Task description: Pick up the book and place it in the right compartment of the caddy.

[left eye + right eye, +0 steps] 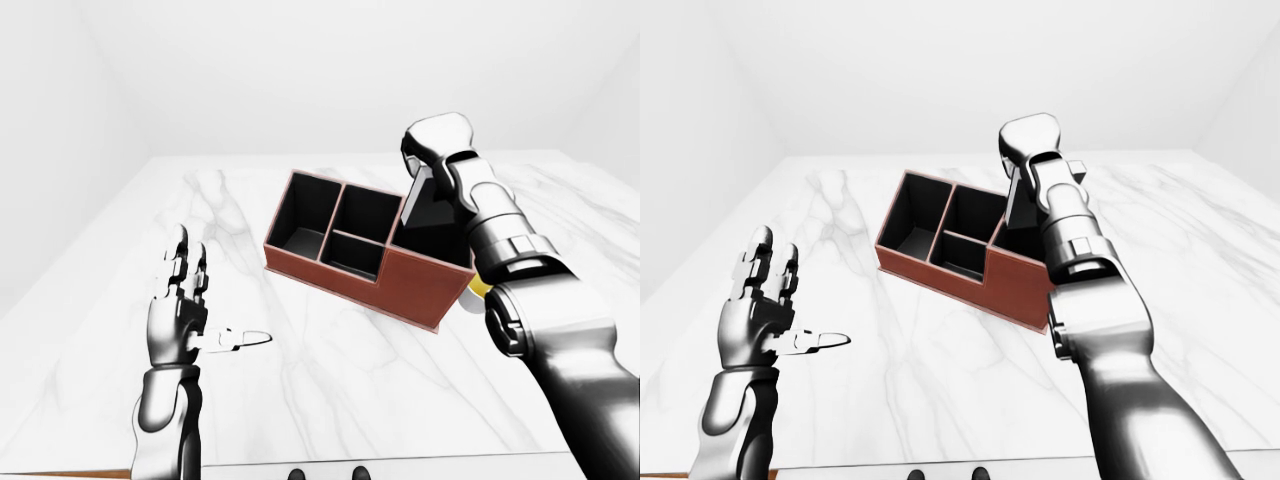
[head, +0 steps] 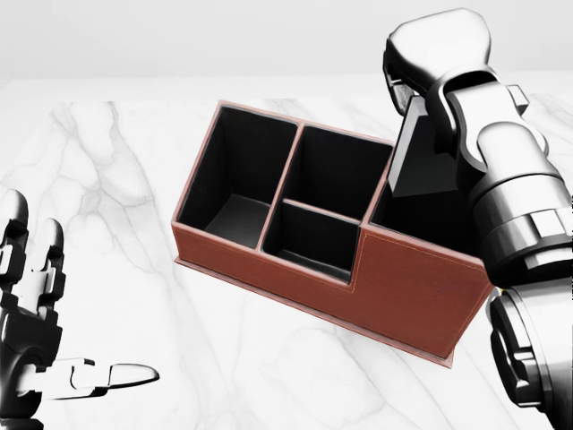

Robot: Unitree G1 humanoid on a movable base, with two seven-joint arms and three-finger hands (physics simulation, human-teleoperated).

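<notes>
Head view shows the right hand (image 2: 430, 67) gripping the dark book (image 2: 428, 161), upright over the caddy (image 2: 416, 291)'s right compartment; next, I'd say, lower and release. Left hand (image 2: 31, 331) hangs spread, empty.

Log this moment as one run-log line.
right hand: shut on book | book: over caddy right compartment, not released | left hand: open, idle

arms (image 1: 520, 300): glossy silver segments | hands (image 1: 180, 310): three-fingered (black joints)
</notes>
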